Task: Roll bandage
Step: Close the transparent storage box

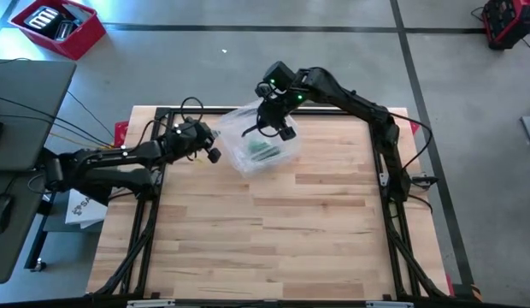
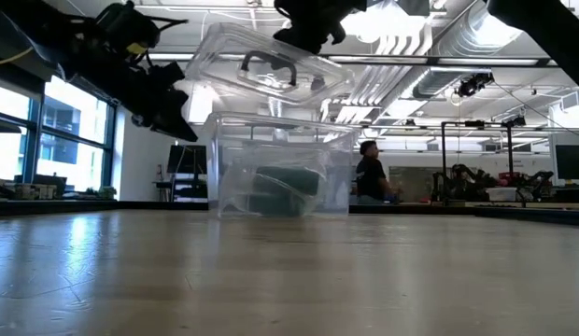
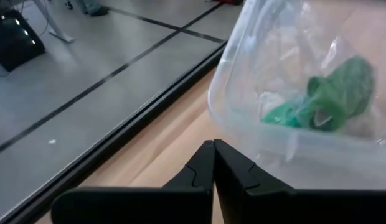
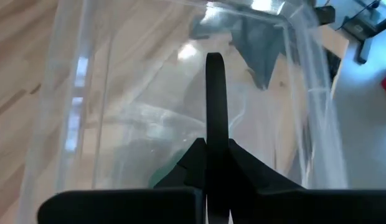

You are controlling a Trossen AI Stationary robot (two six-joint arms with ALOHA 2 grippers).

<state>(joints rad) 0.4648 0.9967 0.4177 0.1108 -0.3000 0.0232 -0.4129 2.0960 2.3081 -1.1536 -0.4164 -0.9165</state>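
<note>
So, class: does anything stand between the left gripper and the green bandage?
Yes. The bandage lies inside the clear plastic box; the shut left gripper sits outside its wall. The right gripper holds the lid lifted above.

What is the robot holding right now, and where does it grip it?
The right pincer holds the clear lid by its dark handle; the left pincer holds nothing.

bandage (image 3: 333,99): in the box (image 1: 263,152)
lid (image 2: 271,67): above the box, tilted
my left gripper (image 1: 211,154): beside the box
</note>
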